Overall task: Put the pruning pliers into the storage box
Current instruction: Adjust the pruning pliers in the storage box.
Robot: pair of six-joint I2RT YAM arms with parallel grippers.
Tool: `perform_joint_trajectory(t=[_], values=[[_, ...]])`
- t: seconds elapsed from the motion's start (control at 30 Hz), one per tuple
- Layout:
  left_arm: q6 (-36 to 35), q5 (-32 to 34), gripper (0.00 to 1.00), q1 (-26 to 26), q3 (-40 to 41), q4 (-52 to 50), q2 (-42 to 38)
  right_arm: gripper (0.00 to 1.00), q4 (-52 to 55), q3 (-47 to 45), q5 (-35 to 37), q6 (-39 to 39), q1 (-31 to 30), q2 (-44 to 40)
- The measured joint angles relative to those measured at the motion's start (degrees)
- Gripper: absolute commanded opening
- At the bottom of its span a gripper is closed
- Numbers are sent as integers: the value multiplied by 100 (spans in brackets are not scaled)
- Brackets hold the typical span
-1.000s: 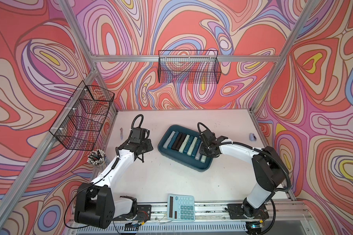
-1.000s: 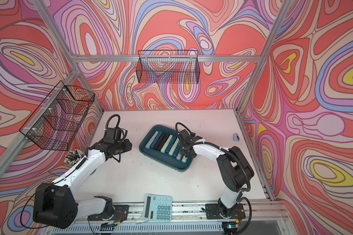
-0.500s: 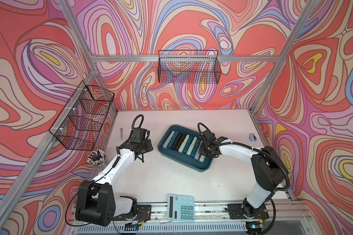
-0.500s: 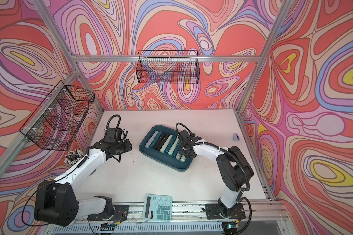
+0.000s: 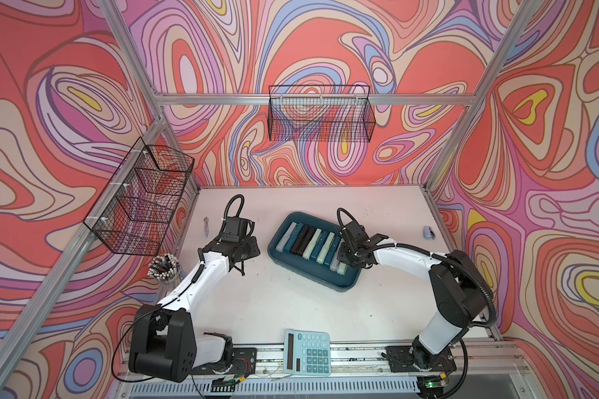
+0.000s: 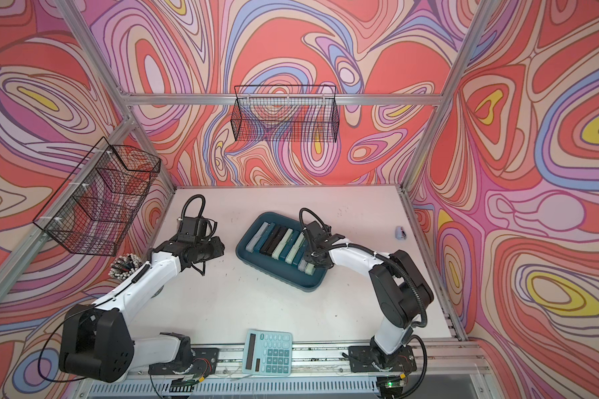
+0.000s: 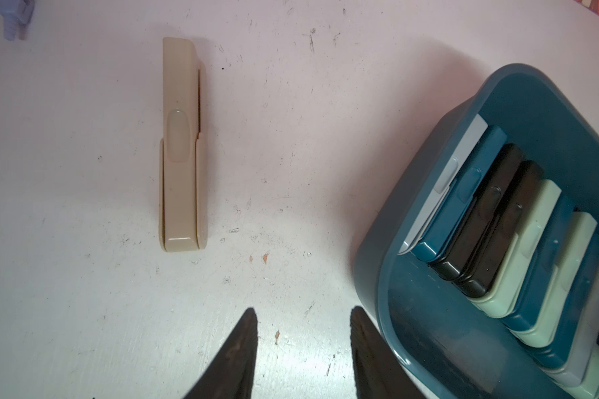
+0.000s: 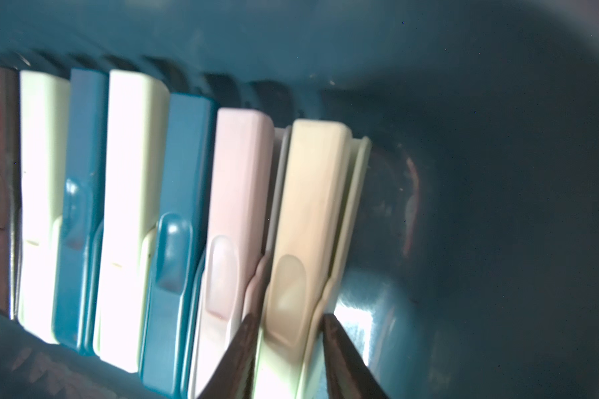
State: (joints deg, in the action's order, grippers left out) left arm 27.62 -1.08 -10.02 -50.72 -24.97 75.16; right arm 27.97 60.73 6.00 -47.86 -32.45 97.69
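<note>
My right gripper (image 8: pixel 289 317) clamps the end pliers (image 8: pixel 308 214) in the storage box (image 5: pixel 312 274), long axis across its width. Left gripper (image 7: pixel 303 311) open, empty; beige pliers (image 7: pixel 182 145) lies lengthwise ahead on bench (image 7: pixel 291 138).

The storage box (image 5: pixel 325 281) sits just off table centre toward 1 o'clock, with the pruning pliers (image 5: pixel 306 241) packed side by side inside (grey, teal, black, pale green). The right gripper (image 5: pixel 343 259) is down at the row's 4 o'clock end. The left gripper (image 5: pixel 240 267) hangs over bare table at the box's 9 o'clock. A calculator (image 5: pixel 307 352) lies at 6 o'clock.
</note>
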Motion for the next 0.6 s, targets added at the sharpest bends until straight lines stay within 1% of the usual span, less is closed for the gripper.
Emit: perform_joint_trajectory(t=[0.33, 0.6], values=[[-50, 11, 44, 0, 11, 22, 96, 30, 4, 0, 42, 39, 0, -20], [-61, 133, 48, 33, 17, 74, 264, 32, 129, 0, 146, 98, 33, -251]])
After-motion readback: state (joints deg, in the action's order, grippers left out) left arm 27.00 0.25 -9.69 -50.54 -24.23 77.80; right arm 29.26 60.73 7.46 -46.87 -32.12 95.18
